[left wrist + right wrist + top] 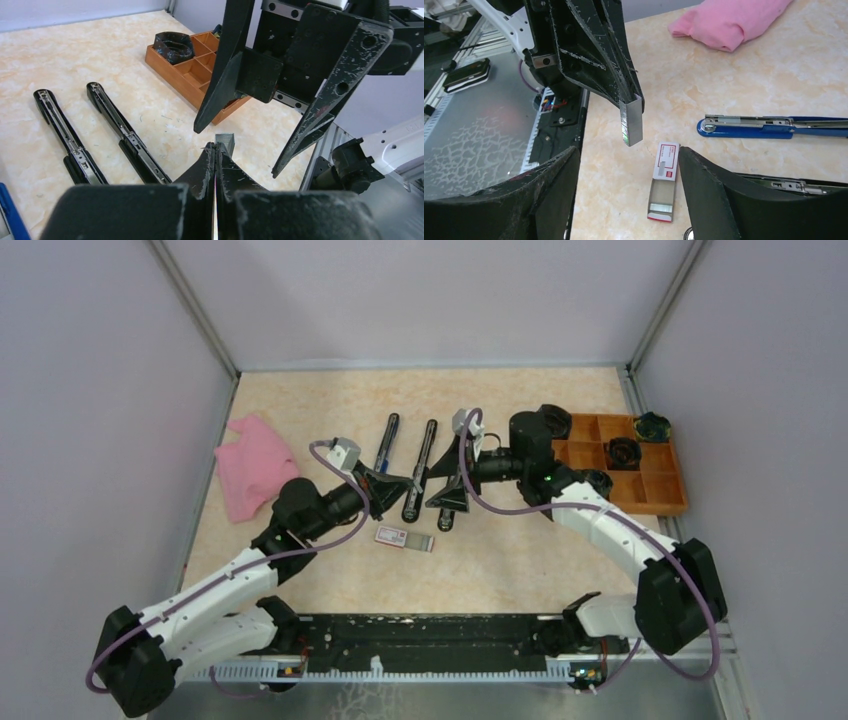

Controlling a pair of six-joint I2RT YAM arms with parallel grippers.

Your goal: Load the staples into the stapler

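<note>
Left hand (630,95), fully shut, pinches the strip (632,122) by its top end; right hand (237,152) gapes wide, empty. We centre the strip between its fingers before closing.

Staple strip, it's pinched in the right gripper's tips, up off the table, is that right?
Not quite. It is the left gripper whose tips pinch the staple strip, up off the table; the right gripper is open and holds nothing. The right wrist view shows it.

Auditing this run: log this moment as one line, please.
left gripper: jaws shut on staple strip | right gripper: jaws open, facing it | staple box: open | black stapler: lying open
</note>
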